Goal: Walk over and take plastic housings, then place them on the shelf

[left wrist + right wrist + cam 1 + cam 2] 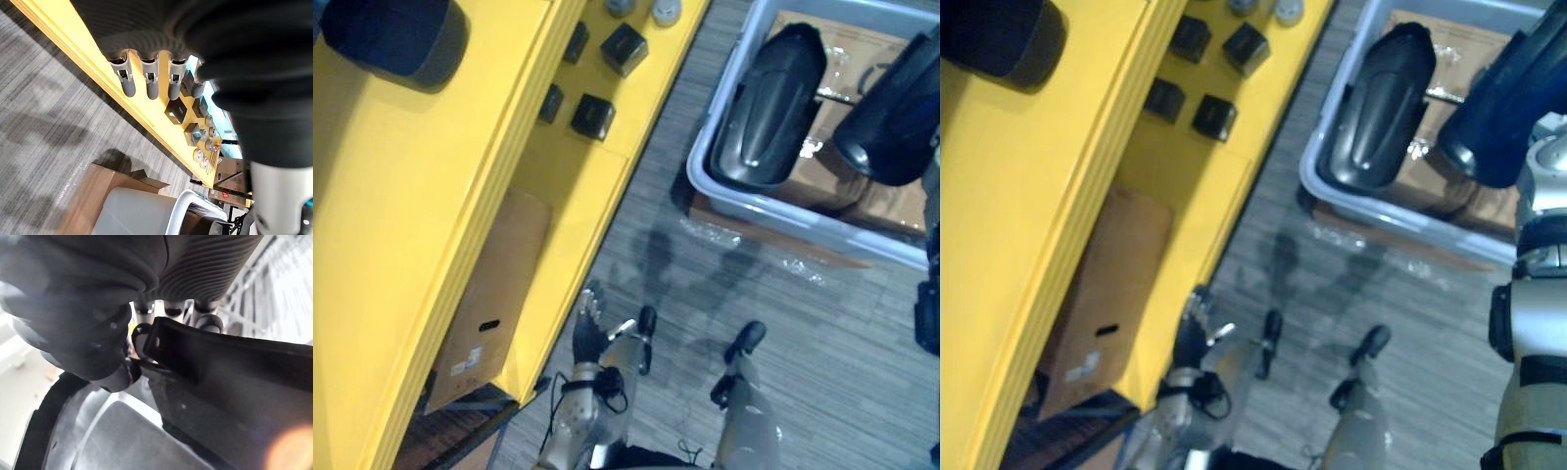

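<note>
Pickup bit right now. My right hand (117, 374) is clamped on the rim of 1 black housing (1494, 108) over the grey bin (705, 181), thumb on one side and fingers on the other. It's a thin pinch, not a full wrap. I'd lift straight up so it clears the bin wall and the 2nd housing (769, 108) lying just beside it, and only then swing toward the yellow shelf (401, 245). The shell looks slick to me, so slow wrist moves. My left hand (590, 328) hangs by the shelf edge, fingers relaxed, holding nothing.
</note>
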